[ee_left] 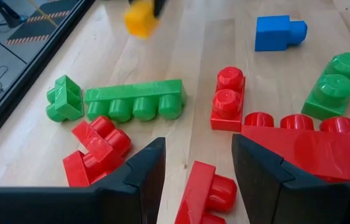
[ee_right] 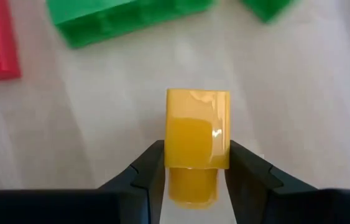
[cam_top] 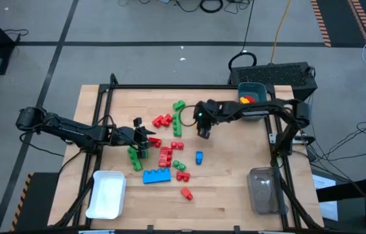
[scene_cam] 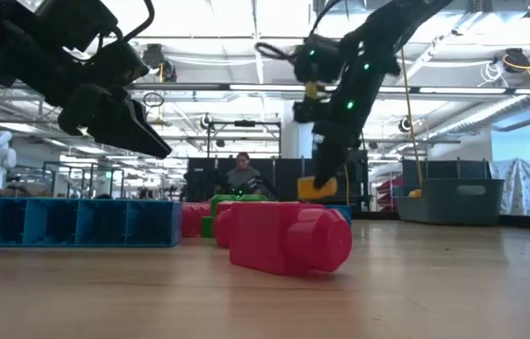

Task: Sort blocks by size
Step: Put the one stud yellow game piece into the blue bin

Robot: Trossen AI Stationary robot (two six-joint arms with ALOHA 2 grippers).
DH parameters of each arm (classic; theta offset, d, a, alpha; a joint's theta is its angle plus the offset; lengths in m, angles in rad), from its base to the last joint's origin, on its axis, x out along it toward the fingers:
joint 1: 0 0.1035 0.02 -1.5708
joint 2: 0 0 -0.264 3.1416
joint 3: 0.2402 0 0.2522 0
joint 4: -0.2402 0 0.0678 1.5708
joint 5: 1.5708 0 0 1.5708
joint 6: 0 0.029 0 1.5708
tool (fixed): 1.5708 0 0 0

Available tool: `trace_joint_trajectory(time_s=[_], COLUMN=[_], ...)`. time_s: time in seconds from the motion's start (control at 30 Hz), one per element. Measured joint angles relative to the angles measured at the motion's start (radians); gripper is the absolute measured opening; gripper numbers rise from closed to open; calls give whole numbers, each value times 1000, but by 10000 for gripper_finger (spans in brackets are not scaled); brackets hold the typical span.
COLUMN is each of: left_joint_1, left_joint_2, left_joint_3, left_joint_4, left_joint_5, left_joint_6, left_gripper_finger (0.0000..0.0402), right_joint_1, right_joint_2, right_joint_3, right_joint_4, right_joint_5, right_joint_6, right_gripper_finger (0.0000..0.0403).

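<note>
Red, green and blue studded blocks (cam_top: pixel 165 155) lie scattered on the middle of the wooden table. My right gripper (cam_top: pixel 203 132) hangs above them, shut on a small yellow block (ee_right: pixel 196 130), which also shows in the low view (scene_cam: pixel 319 188). My left gripper (cam_top: pixel 145 138) is open and hovers over the left part of the pile. In the left wrist view its fingers (ee_left: pixel 143 168) stand on either side of a small red block (ee_left: pixel 202 193) that lies on the table below, without touching it. A long green bar (ee_left: pixel 134 99) lies beyond it. My right gripper pinches the yellow block's two opposite flat sides (ee_right: pixel 173 140) between its two fingers. The fingers come from above, pointing down. The block is lifted clear of the table, and its single stud (ee_right: pixel 193 186) lies farther back between the fingers.
A teal bin (cam_top: pixel 259 89) with a yellow and a red block stands at the far right. A white bin (cam_top: pixel 106 194) stands at the near left and a clear bin (cam_top: pixel 264 190) at the near right. A long blue brick (cam_top: pixel 156 176) and a red block (cam_top: pixel 186 192) lie toward the near edge.
</note>
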Motion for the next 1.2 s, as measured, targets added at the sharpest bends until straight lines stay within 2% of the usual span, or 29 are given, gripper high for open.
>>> trace_joint_trajectory(time_s=[0.4,0.7,0.97,1.2], left_joint_1=[0,0,0,0], left_joint_2=[0,0,0,0], left_joint_3=[0,0,0,0], left_joint_4=[-2,-3,-1,0], left_joint_5=[0,0,1,1], left_joint_6=[1,1,0,-7], left_gripper_finger=[167,167,167,167], right_joint_1=[-107,-194,-267,-311], right_joint_2=[-252,-463,-620,-677], right_joint_3=[-11,-202,-393,-471], right_joint_4=[-102,-105,-64,-58], right_joint_5=[226,399,441,477], right_joint_6=[113,250,385,452], right_gripper_finger=[122,123,123,123])
